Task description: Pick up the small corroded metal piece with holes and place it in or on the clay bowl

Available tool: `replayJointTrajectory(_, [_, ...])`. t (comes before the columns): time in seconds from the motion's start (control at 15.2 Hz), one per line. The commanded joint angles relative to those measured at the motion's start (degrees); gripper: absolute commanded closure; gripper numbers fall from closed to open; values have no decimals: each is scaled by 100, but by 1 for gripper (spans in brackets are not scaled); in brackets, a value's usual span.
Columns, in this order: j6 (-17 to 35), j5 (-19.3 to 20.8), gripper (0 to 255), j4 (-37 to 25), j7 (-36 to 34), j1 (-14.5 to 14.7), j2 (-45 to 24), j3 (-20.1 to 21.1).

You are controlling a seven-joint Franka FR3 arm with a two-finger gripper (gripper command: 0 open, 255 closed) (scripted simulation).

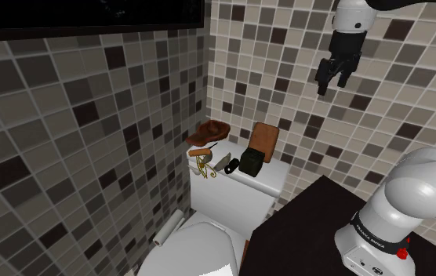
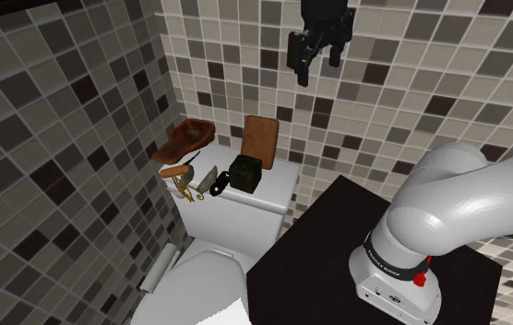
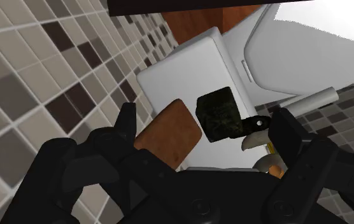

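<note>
Corroded metal piece (image 1: 230, 163): small, dark grey and mottled, with a round hole at one end. It lies on the white toilet tank lid (image 1: 267, 182), past the dark stand (image 1: 318, 227) and just beside a dark green cube (image 1: 251, 162). Farther along the lid sits the brown clay bowl (image 1: 208, 133), and a brown board (image 1: 265, 139) leans on the tiled wall behind. High above, the black gripper (image 1: 332, 82) hangs empty, its fingers spread apart.
</note>
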State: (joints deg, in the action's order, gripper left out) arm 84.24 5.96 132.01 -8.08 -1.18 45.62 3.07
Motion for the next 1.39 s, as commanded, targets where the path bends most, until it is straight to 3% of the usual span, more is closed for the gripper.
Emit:
replayJointTrajectory(0.0, [0,0,0,0,0,0,0,0])
replayJointTrajectory(0.73, [2599,-951,0,1990,-1372,-212,-147,54])
replayJointTrajectory(1.32, [5325,-1969,0,2872,-2149,-102,-1486,206])
